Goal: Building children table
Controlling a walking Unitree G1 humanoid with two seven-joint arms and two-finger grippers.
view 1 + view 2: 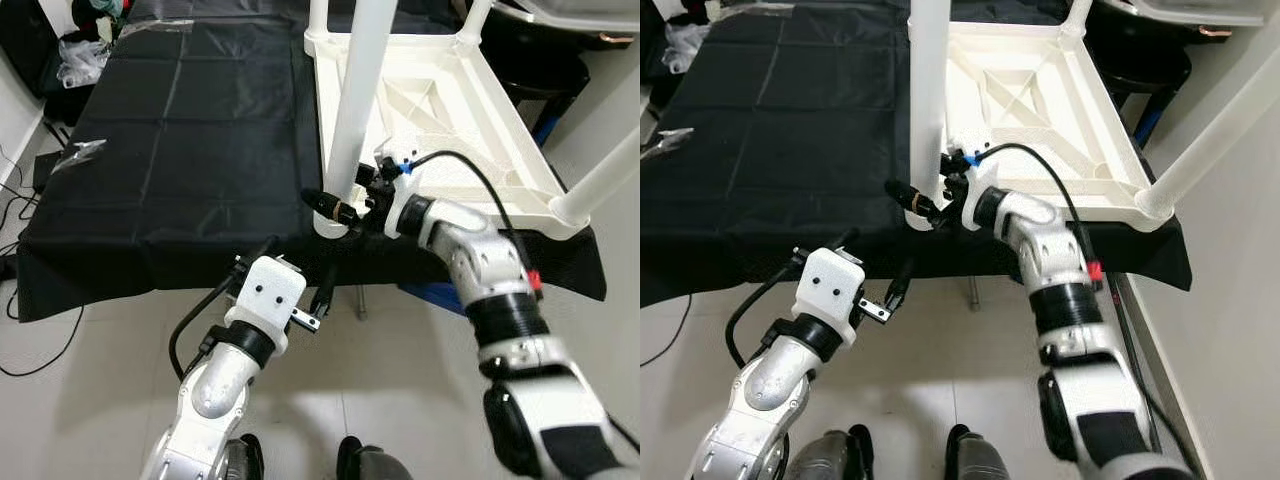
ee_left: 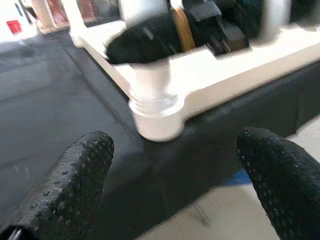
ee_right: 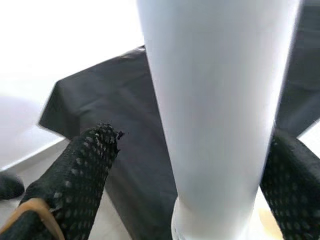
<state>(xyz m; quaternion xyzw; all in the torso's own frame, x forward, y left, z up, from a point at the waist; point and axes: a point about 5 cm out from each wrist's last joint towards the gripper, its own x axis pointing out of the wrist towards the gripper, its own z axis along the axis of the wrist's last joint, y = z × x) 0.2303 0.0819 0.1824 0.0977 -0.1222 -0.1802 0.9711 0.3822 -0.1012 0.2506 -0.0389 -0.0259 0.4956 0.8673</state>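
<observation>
Nearest me, my left gripper (image 1: 322,295) hangs just above the counter's (image 1: 150,150) front edge, its fingers (image 2: 75,175) spread apart and empty, pointed at the corner socket (image 2: 155,117), I judge as a standby ready to steady the work. Just beyond, my right gripper (image 1: 345,205) reaches in from the right, its fingers (image 3: 80,175) set on either side of the white leg (image 1: 355,110) near its base; whether they are pressing it I cannot tell. The leg stands upright in the near corner of the upturned white tabletop (image 1: 450,120), which lies underside-up on the black cloth so legs can go in from above. Further back, other legs (image 1: 600,180) already stand at other corners.
</observation>
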